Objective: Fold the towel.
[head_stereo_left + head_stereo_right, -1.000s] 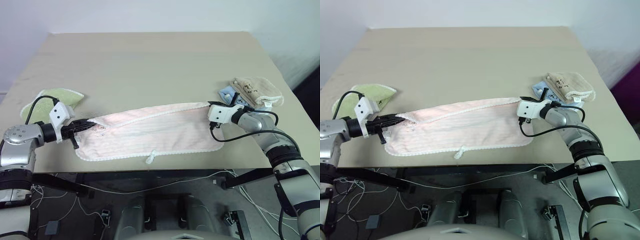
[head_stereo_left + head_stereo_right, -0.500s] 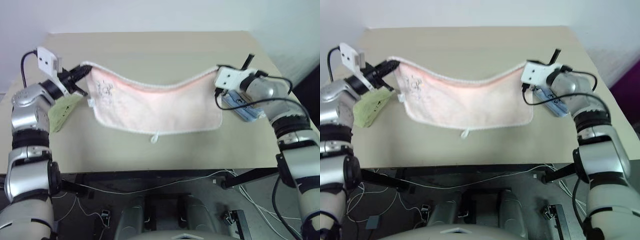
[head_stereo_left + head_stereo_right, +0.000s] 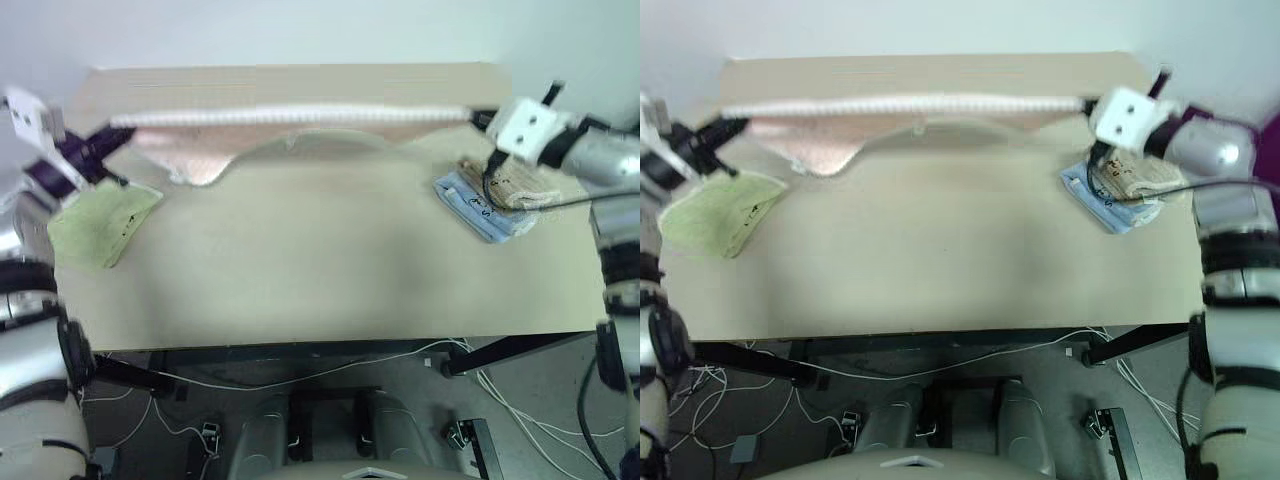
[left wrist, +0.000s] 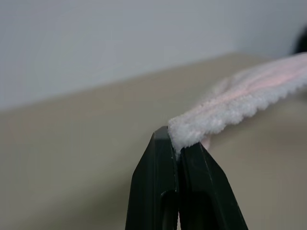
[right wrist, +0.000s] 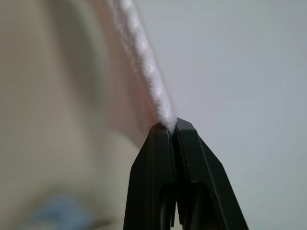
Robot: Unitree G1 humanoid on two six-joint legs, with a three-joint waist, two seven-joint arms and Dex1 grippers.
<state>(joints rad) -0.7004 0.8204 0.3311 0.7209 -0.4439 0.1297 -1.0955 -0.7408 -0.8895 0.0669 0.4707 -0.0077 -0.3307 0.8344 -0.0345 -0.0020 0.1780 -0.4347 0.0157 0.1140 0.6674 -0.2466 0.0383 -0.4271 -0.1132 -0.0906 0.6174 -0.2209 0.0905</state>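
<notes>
The pale pink towel (image 3: 290, 125) with white scalloped trim is stretched taut in the air above the far part of the table, its lower part hanging down at the left. My left gripper (image 3: 105, 135) is shut on its left corner, and my right gripper (image 3: 475, 118) is shut on its right corner. In the left wrist view the black fingers (image 4: 165, 163) pinch the fluffy white edge of the towel (image 4: 230, 108). The right wrist view shows the right gripper (image 5: 171, 128) clamped on the trim of the towel (image 5: 144, 72).
A light green folded towel (image 3: 100, 222) lies at the table's left edge. A beige cloth (image 3: 520, 185) on a light blue cloth (image 3: 470, 205) sits at the right. The tan table (image 3: 320, 270) spans the view.
Both grippers rose and moved apart, lifting the towel off the table. It went from sagging in a curve to pulled straight and high, over the far side of the table.
</notes>
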